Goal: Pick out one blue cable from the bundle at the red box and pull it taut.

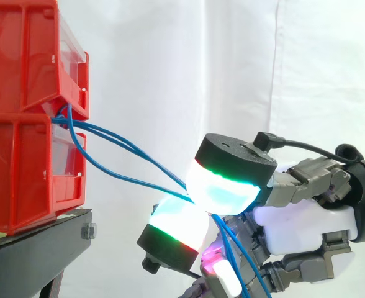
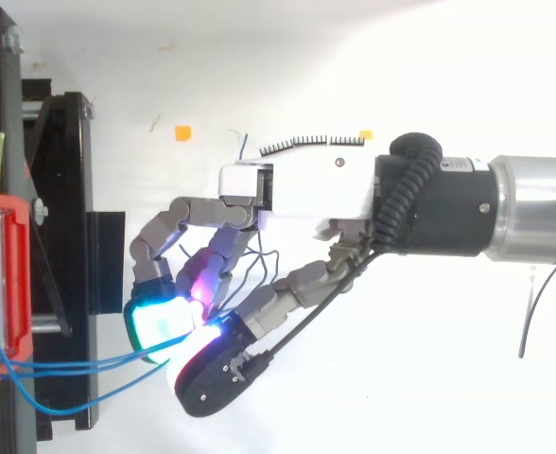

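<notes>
White-and-grey hand [image 2: 297, 189], cyan-glowing pads [image 2: 160, 322]

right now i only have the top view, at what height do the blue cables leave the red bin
observer: There are two bins stacked. The blue cables come out of the gap between the upper red bin and the lower red bin.
operator: do they run level to the hand
observer: No, they slope down. The hand sits lower than that gap.
operator: what happens past the pinch
observer: Blue strands come out under the pads and hang down.
</notes>
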Motion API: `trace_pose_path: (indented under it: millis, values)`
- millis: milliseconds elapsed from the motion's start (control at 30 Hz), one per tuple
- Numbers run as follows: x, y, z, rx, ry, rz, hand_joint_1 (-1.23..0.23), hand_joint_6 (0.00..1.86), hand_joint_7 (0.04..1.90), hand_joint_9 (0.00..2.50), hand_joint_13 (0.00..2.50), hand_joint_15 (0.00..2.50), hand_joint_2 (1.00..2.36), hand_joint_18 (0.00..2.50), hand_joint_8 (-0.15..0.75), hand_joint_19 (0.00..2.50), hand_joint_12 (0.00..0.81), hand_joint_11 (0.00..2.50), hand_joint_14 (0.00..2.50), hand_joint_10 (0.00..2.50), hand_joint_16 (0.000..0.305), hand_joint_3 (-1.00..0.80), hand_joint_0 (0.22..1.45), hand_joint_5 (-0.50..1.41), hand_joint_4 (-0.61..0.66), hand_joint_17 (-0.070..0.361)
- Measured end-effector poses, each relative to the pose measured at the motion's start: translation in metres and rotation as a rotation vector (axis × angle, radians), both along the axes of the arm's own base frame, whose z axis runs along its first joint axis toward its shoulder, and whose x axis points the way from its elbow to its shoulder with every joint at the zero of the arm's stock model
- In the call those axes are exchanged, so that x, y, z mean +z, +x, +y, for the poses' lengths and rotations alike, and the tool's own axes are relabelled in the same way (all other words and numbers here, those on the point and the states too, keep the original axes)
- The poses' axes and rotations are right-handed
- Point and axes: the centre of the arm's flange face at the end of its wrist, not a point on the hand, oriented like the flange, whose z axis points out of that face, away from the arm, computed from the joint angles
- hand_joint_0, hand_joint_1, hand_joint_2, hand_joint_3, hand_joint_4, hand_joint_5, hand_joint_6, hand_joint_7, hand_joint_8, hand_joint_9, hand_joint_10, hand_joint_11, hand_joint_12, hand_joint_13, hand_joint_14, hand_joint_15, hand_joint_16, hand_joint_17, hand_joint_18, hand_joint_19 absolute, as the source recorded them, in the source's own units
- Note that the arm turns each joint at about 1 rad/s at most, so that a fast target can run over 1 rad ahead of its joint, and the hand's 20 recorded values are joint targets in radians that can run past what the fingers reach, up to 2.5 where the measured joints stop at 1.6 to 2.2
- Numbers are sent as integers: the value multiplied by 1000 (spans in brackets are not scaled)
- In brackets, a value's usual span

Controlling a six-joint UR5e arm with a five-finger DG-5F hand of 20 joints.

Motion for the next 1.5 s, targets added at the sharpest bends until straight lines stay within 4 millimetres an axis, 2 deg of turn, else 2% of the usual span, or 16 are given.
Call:
trace_pose_path:
  millis: [133, 367, 567, 700, 1033, 1200, 1367, 1467, 1500]
  values:
    - [0, 0, 0, 0, 0, 0, -692, 904, 1112, 1186, 773, 260, 1000, 725, 298, 370, 187, 545, 10, 19, 30, -500, 607, -90, -103, 68]
    - [0, 0, 0, 0, 0, 0, -649, 865, 1028, 1189, 745, 264, 1003, 650, 281, 389, 185, 524, 10, 18, 30, -470, 604, -75, -107, 67]
    - [0, 0, 1, 1, 0, 0, -652, 825, 980, 1202, 723, 274, 1012, 588, 271, 410, 186, 510, 10, 18, 30, -363, 593, -55, -63, 68]
    - [0, 0, 1, 1, 0, 0, -587, 795, 1038, 1187, 709, 281, 1016, 550, 278, 425, 189, 505, 10, 18, 30, -306, 592, -51, -17, 67]
    - [0, 0, 1, 2, 0, 1, -528, 814, 1014, 1160, 679, 284, 1017, 485, 296, 438, 182, 521, 10, 18, 27, -269, 594, -68, 40, 62]
    - [0, 0, 2, 3, 0, 1, -526, 823, 1079, 1154, 672, 290, 1018, 481, 304, 430, 182, 513, 10, 20, 27, -262, 596, -75, 27, 61]
    - [0, 0, 3, 3, 0, 0, -610, 853, 1110, 1142, 680, 285, 1018, 511, 309, 415, 189, 535, 12, 19, 28, -244, 586, -91, 45, 63]
    - [0, 0, 3, 4, 0, 0, -649, 863, 1098, 1144, 686, 286, 1014, 534, 311, 413, 192, 549, 10, 19, 29, -311, 587, -99, 67, 64]
    - [0, 0, 3, 4, 1, 0, -670, 865, 1087, 1142, 688, 283, 1009, 539, 307, 412, 192, 539, 10, 18, 29, -383, 587, -100, 65, 64]
